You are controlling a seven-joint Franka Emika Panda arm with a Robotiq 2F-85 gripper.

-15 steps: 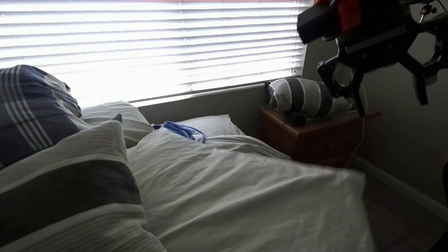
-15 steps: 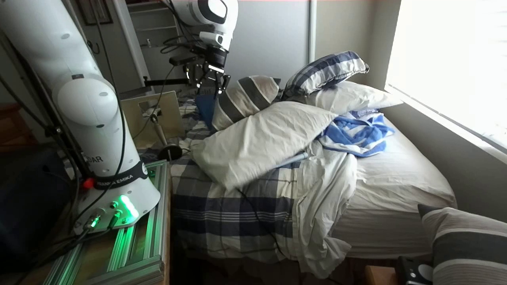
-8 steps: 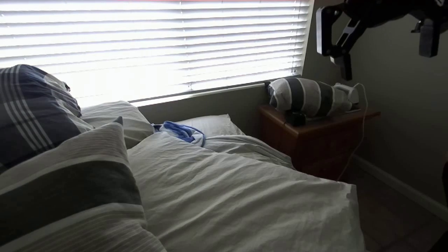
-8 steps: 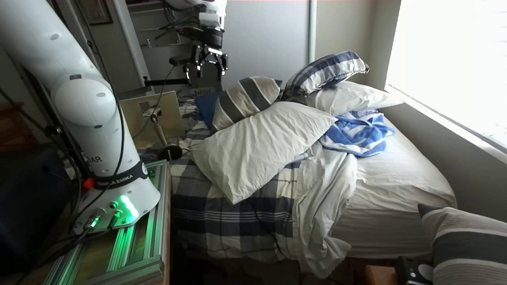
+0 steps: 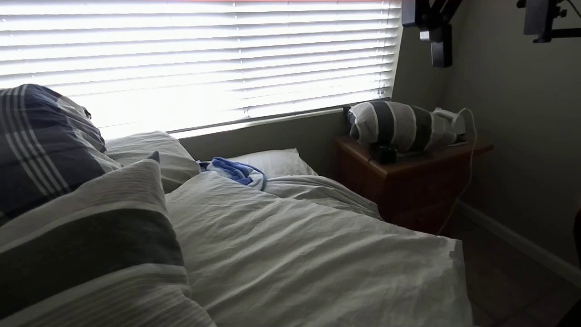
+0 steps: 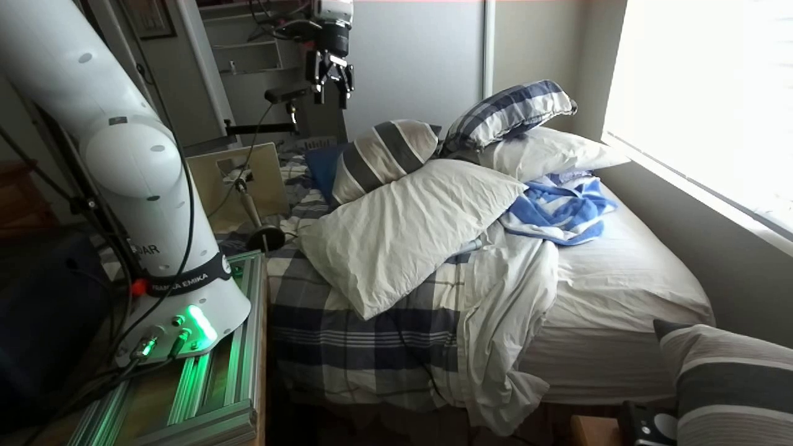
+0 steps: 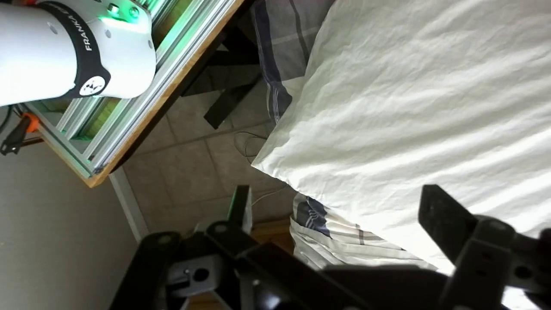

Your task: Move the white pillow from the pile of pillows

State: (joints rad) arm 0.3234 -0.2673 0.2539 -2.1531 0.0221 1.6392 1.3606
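White pillow (image 6: 409, 229): plain off-white, rectangular, long creases running across, one corner jutting toward side of bed (image 6: 632, 275). Lies slantwise on plaid blanket (image 6: 365, 353), just beside striped pillow (image 6: 387, 155), another corner at towel (image 6: 557, 214). Gripper (image 6: 331, 103) hangs above white pillow, well apart, jaws spread wide. Black band (image 6: 186, 284) around arm base (image 6: 218, 305) reads FRANKA EMIKA; letters (image 6: 147, 249) above partly visible.

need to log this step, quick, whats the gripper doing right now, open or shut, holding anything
Gripper: open, holding nothing, up in the air apart from the white pillow.
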